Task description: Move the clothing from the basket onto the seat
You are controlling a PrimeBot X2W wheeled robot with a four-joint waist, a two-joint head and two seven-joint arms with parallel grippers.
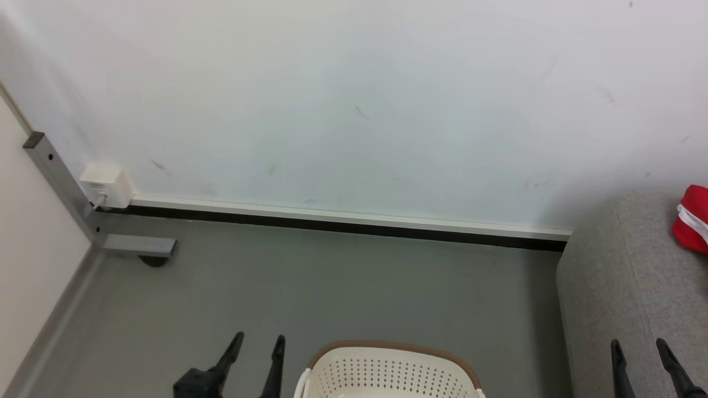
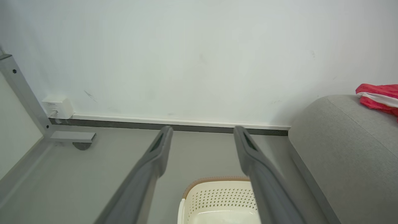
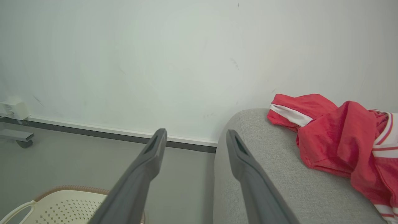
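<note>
My left jaws and right jaws stand spread wide, holding nothing. I judge my work done: the red clothing [image 3: 335, 137] lies heaped on the grey seat [image 3: 273, 174] at frame right, and the basket [image 1: 387, 370], bottom centre, looks emptied.

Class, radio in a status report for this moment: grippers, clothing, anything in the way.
Left gripper and right gripper open, empty. Clothing lying on the seat, right side. Basket between the grippers, visible part bare. Nothing blocking.
</note>
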